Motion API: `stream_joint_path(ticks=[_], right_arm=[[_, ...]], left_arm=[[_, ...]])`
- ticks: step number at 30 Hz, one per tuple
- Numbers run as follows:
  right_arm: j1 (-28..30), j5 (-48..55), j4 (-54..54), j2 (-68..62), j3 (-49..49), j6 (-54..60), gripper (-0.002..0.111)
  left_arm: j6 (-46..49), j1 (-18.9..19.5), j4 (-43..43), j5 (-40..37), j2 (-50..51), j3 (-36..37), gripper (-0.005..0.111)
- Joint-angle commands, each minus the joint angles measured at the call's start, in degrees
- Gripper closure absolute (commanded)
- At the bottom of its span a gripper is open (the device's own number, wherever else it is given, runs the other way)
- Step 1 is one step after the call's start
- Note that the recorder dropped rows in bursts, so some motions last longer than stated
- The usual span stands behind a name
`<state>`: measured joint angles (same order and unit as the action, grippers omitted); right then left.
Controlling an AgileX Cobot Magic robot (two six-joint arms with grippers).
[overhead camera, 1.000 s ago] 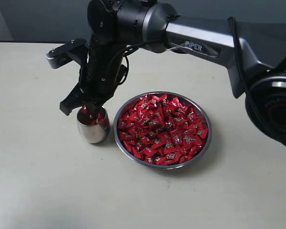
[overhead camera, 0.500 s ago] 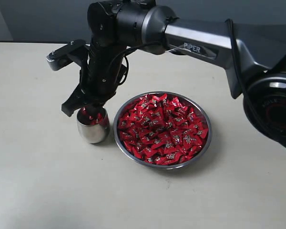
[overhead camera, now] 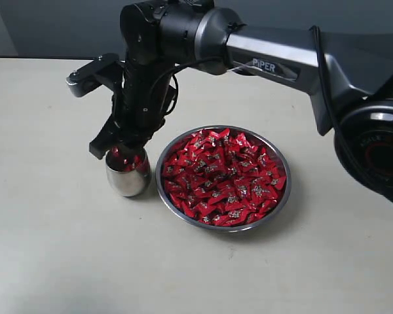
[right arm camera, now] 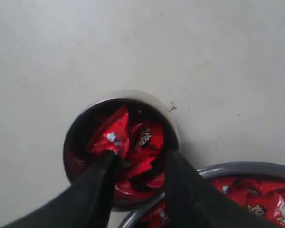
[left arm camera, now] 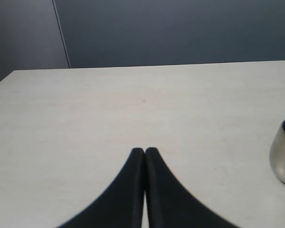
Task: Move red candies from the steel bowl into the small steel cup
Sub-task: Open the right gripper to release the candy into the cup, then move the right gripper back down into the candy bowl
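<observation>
Red candies (right arm camera: pixel 145 140) lie in the small steel cup (right arm camera: pixel 133 93). Directly over them hangs the right gripper (right arm camera: pixel 141 159), its two black fingers (right arm camera: pixel 97 190) spread apart with nothing clamped between them. One fingertip is at a wrapper (whether it really touches, I cannot tell). The cup is partly filled, and the wrappers reach near to its rim. Just beside the cup stands the steel bowl (overhead camera: pixel 229 229), heaped with many more red candies (overhead camera: pixel 223 176) across its whole width. The exterior view shows both vessels complete on the pale table (overhead camera: pixel 52 261), while the right wrist view catches only an arc of the bowl's rim. The left wrist view shows the left gripper (left arm camera: pixel 145 153) pressed together and empty, high over the table, well apart from the cup, which is partly cut off there.
</observation>
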<state>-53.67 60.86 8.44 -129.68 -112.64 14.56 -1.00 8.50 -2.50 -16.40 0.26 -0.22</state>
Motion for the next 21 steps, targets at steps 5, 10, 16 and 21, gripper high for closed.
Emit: stream_joint_path(ticks=[5, 10, 16, 21], right_arm=[[0.0, -1.3, -2.0, 0.4, 0.0, -0.2, 0.073], [0.0, -1.3, -2.9, 0.4, -0.3, -0.2, 0.073], [0.1, -2.5, -9.5, 1.3, -0.8, -5.6, 0.096], [2.1, -4.0, -9.6, 3.2, -0.4, -9.6, 0.108]], left_arm=[[-0.1, -0.1, -0.1, 0.1, -0.3, 0.2, 0.106], [-0.1, -0.1, -0.1, 0.1, -0.3, 0.2, 0.106], [-0.1, -0.1, -0.1, 0.1, -0.3, 0.2, 0.106], [-0.1, -0.1, -0.1, 0.1, -0.3, 0.2, 0.106]])
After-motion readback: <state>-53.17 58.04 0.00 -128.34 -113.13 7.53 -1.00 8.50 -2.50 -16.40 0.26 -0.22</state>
